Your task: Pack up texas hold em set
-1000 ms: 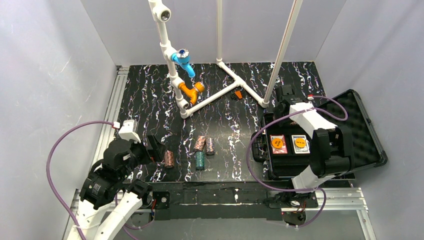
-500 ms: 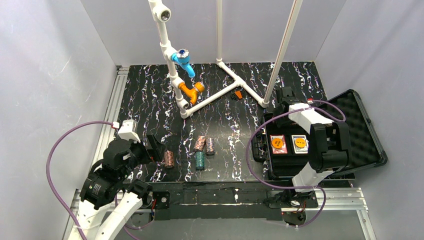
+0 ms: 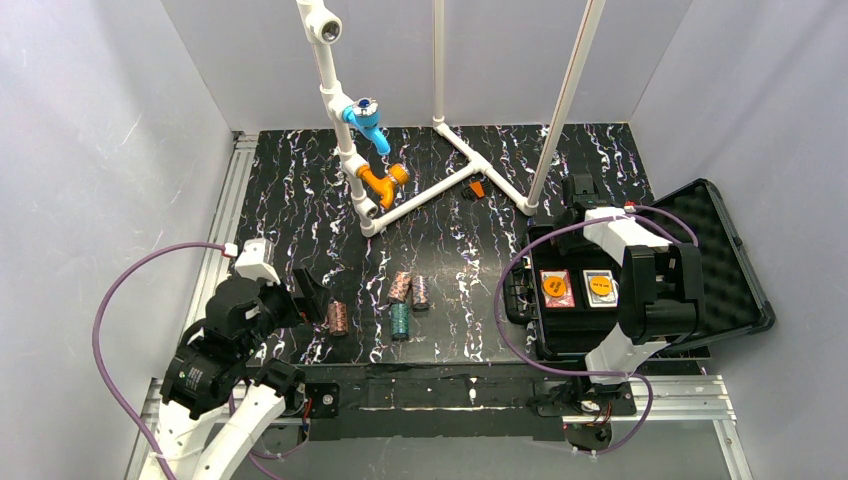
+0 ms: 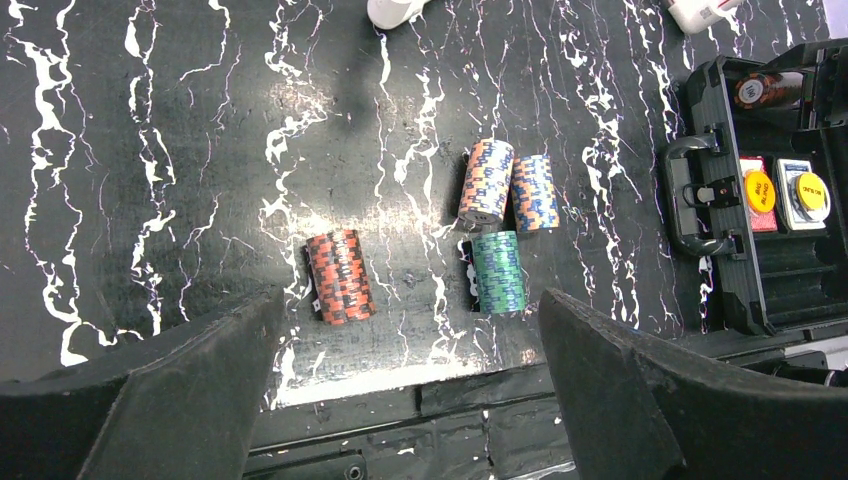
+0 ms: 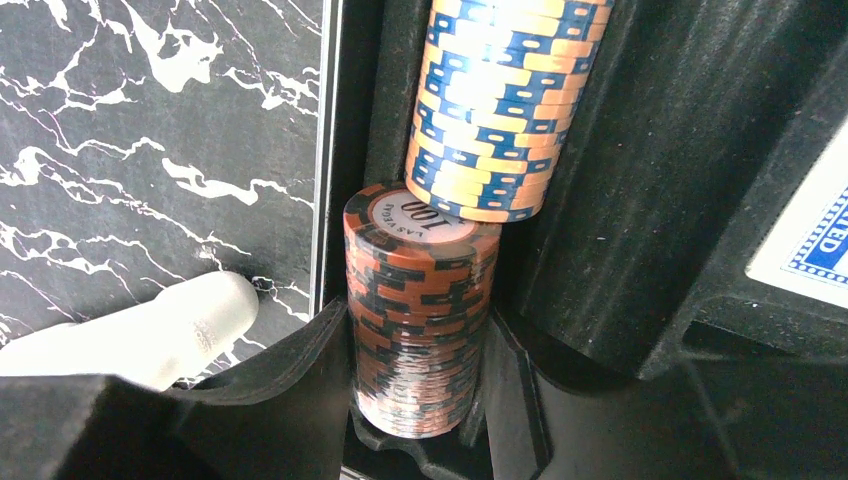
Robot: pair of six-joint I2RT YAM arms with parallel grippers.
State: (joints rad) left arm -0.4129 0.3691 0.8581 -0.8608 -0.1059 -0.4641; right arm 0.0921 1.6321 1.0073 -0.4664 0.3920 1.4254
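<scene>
Chip stack [image 5: 420, 310], reddish-brown, is sitting in the case [image 5: 640, 200] groove beside an orange-blue stack [image 5: 500, 100]. The right pincer [image 5: 420, 400] is clasping it, probably to seat it. The left pincer [image 4: 408, 330] is hanging wide open and empty above loose stacks [image 4: 498, 270] on the bench [image 4: 150, 150].

- The top view looks steeply down from high above the near edge, onto the whole marbled surface [image 3: 290, 200] and the open case [image 3: 725, 260].
- The left wrist view faces down from mid height. It shares the loose chip stacks [image 4: 498, 270] and the case's handle [image 4: 678, 195] with the top view.
- The right wrist view sits very close to a reddish-brown chip stack [image 5: 420, 310] inside the case.
</scene>
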